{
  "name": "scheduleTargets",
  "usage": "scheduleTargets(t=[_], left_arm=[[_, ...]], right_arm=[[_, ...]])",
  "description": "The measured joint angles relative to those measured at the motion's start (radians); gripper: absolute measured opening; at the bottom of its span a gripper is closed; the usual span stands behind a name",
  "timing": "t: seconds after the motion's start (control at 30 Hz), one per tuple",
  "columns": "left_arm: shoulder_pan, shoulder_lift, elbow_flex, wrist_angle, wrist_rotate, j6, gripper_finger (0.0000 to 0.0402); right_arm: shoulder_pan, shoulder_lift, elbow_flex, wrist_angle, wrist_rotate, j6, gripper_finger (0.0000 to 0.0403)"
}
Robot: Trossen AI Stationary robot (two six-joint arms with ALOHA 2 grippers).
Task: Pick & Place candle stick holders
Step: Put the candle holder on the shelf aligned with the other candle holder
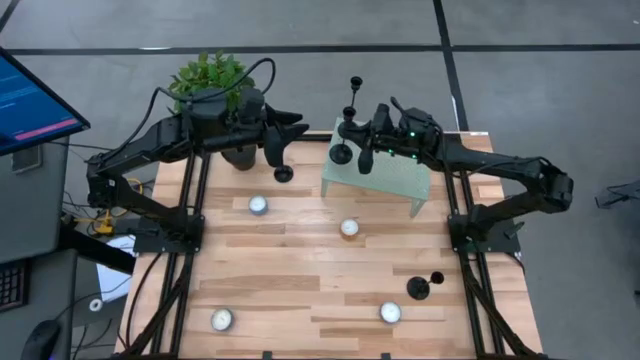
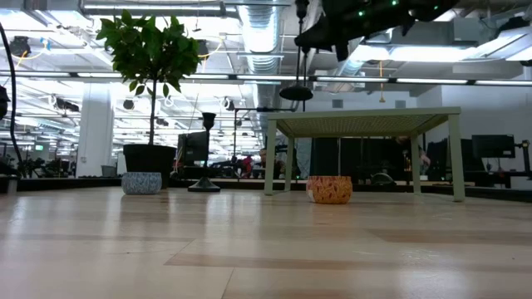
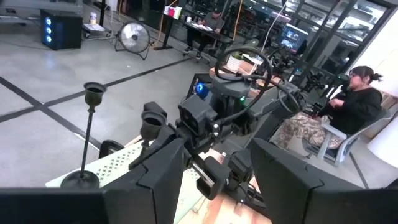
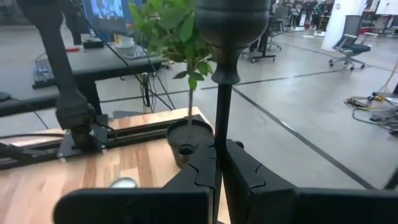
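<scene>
The right gripper [image 1: 362, 150] is above the small pale green perforated metal table [image 1: 400, 182] at the far side of the wooden worktop [image 1: 300, 270]. Its two dark fingers are closed tight on the thin stem of a black metal candle stick holder [image 4: 222, 74]. In the low view the round disc base of this holder [image 2: 296, 93] hangs a little above the green table's top, so I judge it is about to be set down or has just been lifted.

A second black holder with a thin stem [image 1: 354, 92] stands upright on the far part of the green table. A third one [image 1: 284, 174] stands on the wood just beside the black plant pot with green leaves [image 1: 215, 85]. A fourth holder [image 1: 422, 287] stands near the right edge of the worktop.

The left gripper [image 1: 285, 130] hangs near the plant pot, above the third holder. Its fingers stand partly apart and hold nothing.

These holders look stiff and not fragile, but the stem is smooth and narrow, and the heavy base sits low. The grip should be on the stem, rather low, so the holder does not swing.
</scene>
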State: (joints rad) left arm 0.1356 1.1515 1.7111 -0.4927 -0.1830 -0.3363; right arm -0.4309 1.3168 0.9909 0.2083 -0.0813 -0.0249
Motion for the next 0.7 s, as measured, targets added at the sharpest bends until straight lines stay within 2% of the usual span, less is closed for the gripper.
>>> scheduleTargets(t=[0.53, 0.7], left_arm=[[0.000, 0.000, 0.000, 0.016, 0.000, 0.013, 0.0186], [0.000, 0.000, 0.000, 0.022, 0.000, 0.018, 0.0186]], right_arm=[[-0.038, 0.030, -0.021, -0.021, -0.043, -0.027, 0.0000], [-0.057, 0.030, -0.093, 0.066, -0.077, 0.003, 0.0000]])
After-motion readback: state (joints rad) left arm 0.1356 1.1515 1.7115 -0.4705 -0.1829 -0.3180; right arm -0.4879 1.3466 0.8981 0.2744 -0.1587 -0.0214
